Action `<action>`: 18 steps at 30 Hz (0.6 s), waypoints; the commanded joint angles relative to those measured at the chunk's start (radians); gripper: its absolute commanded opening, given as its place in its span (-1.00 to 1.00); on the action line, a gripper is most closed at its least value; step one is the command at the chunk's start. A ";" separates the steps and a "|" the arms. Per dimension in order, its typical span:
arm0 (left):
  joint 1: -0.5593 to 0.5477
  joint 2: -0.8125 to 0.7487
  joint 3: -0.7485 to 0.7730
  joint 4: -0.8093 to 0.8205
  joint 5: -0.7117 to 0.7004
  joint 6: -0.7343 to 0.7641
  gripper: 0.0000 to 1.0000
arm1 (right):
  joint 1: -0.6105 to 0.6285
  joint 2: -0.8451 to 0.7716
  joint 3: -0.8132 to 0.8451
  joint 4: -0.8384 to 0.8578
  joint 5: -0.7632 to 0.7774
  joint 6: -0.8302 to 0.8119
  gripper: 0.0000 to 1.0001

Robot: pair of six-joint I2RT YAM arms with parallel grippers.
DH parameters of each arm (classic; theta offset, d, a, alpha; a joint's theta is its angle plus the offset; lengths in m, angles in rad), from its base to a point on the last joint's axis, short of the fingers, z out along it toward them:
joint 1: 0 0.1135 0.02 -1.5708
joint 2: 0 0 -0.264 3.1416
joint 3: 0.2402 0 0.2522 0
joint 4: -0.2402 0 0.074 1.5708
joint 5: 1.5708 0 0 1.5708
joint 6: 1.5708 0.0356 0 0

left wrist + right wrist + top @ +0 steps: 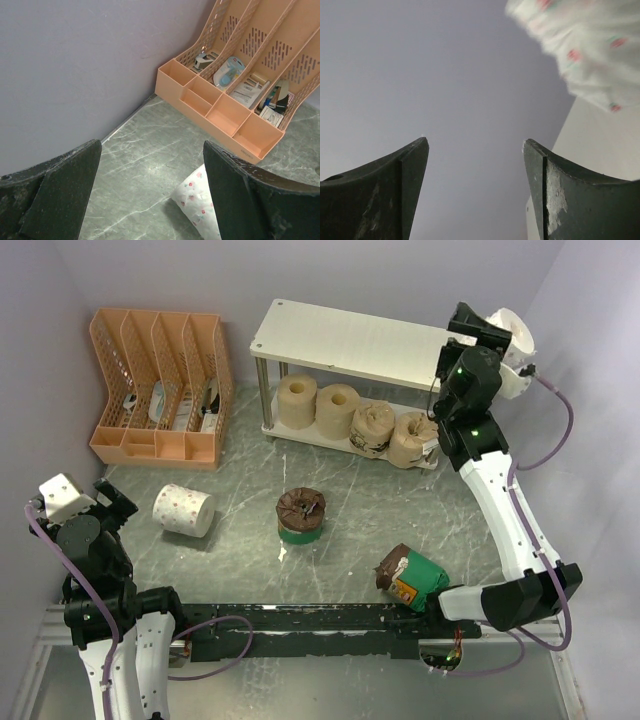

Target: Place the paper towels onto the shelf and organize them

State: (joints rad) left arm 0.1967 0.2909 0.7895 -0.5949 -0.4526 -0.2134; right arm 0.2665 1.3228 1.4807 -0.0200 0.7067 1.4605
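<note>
Top external view: right hand [484, 328] spread at the right end of the shelf [340, 338] top board, white speckled roll [512, 345] resting just beyond the fingers, nothing pinched; best to back straight off without nudging it toward the edge

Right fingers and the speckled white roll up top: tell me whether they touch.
Apart. The right wrist view shows bare wall between the white roll and the open right fingers.

The desk [240, 560] carries an orange organizer [160, 390] at its far left corner, a shelf [340, 340] along the far edge, a white roll [183, 510] toward the left edge, an upright green-banded roll [301, 516] mid-desk and a tipped green-banded roll [412, 578] toward the near edge.
</note>
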 commanded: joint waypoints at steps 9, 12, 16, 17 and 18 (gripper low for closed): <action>0.008 0.004 -0.002 0.028 -0.001 0.006 0.89 | -0.005 0.022 0.054 0.121 -0.139 -0.155 0.50; 0.009 0.004 -0.004 0.030 0.001 0.006 0.89 | -0.005 0.020 0.048 0.131 -0.160 -0.165 0.50; 0.009 0.004 -0.004 0.030 0.001 0.005 0.89 | -0.003 0.022 0.053 0.162 -0.290 -0.279 0.52; 0.010 0.004 -0.002 0.029 0.001 0.006 0.89 | 0.008 0.031 0.073 0.149 -0.383 -0.400 0.52; 0.013 0.005 -0.002 0.029 0.000 0.007 0.89 | 0.053 0.044 0.088 0.108 -0.464 -0.493 0.52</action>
State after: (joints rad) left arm 0.1967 0.2909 0.7895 -0.5949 -0.4522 -0.2134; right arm 0.2676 1.3495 1.5299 0.0937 0.4973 1.2507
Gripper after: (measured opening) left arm 0.945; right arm 0.759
